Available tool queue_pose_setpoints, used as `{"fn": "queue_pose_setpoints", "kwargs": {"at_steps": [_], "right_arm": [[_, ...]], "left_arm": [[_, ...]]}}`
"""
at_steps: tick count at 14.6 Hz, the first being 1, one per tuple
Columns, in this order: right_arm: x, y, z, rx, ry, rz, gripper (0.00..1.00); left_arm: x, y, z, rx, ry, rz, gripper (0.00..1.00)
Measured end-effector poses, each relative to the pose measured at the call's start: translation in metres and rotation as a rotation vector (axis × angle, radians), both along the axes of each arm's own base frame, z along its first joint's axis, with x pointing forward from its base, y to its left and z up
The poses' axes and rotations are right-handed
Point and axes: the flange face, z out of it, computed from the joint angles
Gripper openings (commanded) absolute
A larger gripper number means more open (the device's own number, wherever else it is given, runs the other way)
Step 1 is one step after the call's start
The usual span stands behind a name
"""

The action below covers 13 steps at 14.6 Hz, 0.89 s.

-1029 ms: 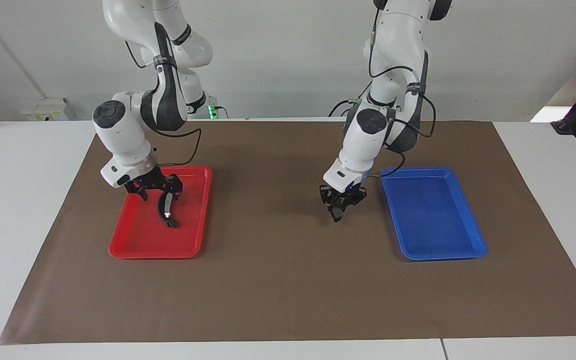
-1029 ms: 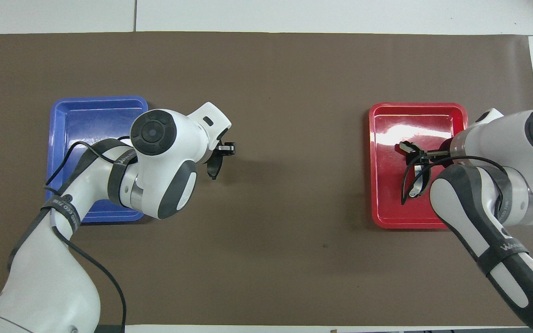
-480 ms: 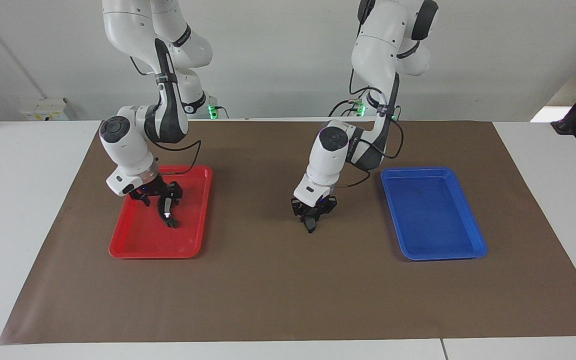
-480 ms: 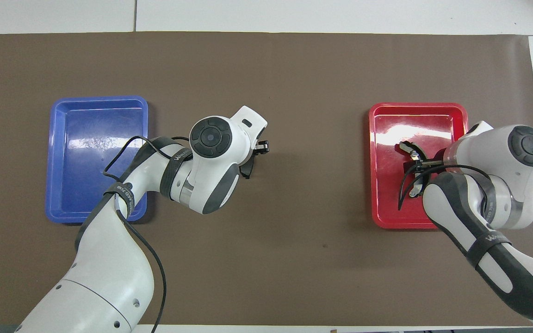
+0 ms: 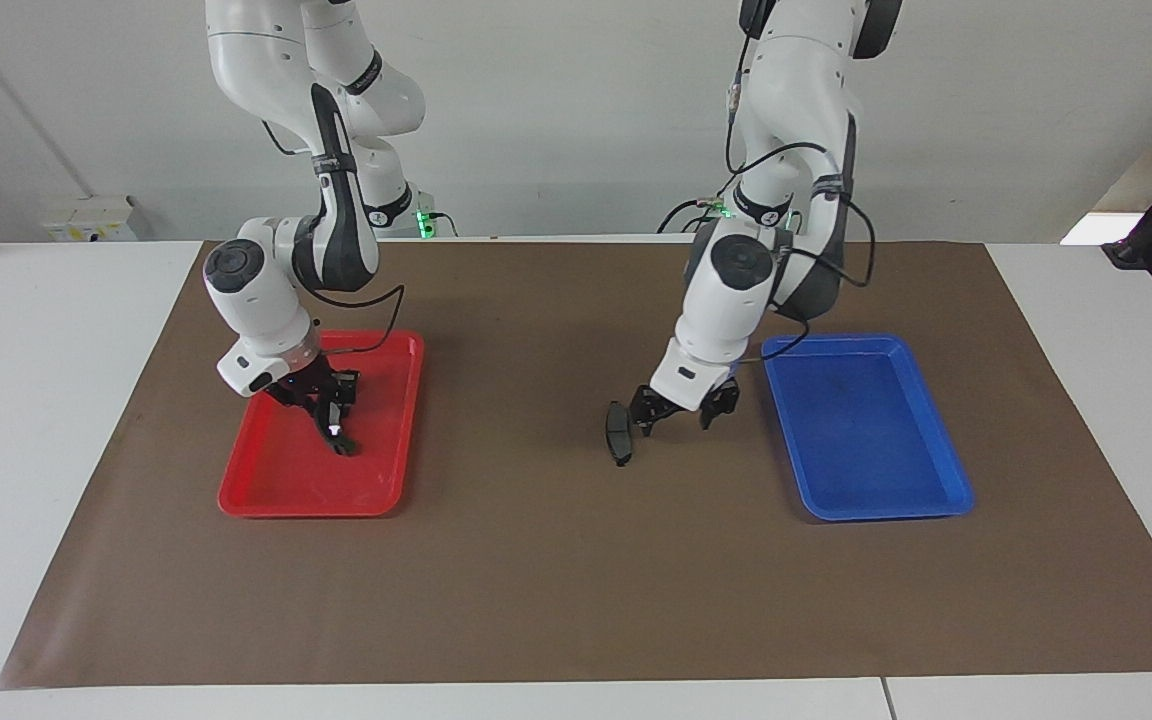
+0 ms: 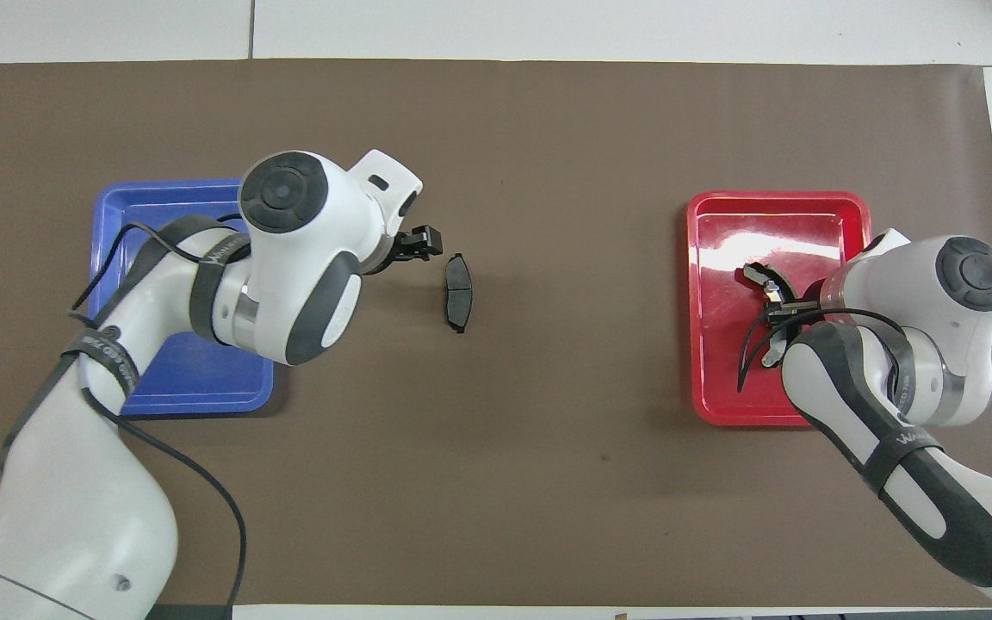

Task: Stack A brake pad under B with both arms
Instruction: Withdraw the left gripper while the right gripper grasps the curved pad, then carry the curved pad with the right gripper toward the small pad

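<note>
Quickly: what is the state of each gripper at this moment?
Left gripper: open, holding nothing, beside the A brake pad lying on the mat.
Right gripper: closing on B, over the red tray.

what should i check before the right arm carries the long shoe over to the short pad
1. A brake pad set down on the brown mat between the trays: ok.
2. Left end effector open and off the pad, beside it: ok.
3. Right end effector down at B in the red tray: ok.
4. Firm grip on B: cannot tell.
5. B off the tray floor: cannot tell.
6. Mat between red tray and pad free of things: ok.
</note>
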Motion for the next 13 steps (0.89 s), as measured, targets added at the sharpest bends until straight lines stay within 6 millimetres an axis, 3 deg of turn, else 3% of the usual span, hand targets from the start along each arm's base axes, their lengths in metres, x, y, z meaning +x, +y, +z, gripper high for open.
{"fn": "queue_pose_setpoints", "kwargs": {"at_steps": [3, 5, 7, 9, 11, 13], "right_arm": [[0.002, 0.002, 0.002, 0.000, -0.004, -0.044, 0.00], [0.007, 0.010, 0.011, 0.001, 0.016, -0.041, 0.00], [0.019, 0.024, 0.035, 0.004, 0.064, -0.015, 0.00], [0.032, 0.062, 0.068, 0.002, 0.084, 0.000, 0.00], [0.038, 0.120, 0.090, -0.003, 0.072, -0.003, 0.00], [0.037, 0.181, 0.099, -0.005, 0.051, -0.027, 0.00]], "left_arm": [[0.020, 0.106, 0.038, 0.011, 0.023, -0.093, 0.99], [0.022, 0.160, 0.060, 0.010, 0.051, -0.135, 0.99], [0.020, 0.202, 0.088, 0.005, 0.078, -0.162, 0.99], [0.018, 0.231, 0.118, 0.006, 0.106, -0.182, 0.99], [0.013, 0.253, 0.146, 0.027, 0.116, -0.198, 0.99], [0.006, 0.268, 0.165, 0.042, 0.112, -0.217, 0.99]]}}
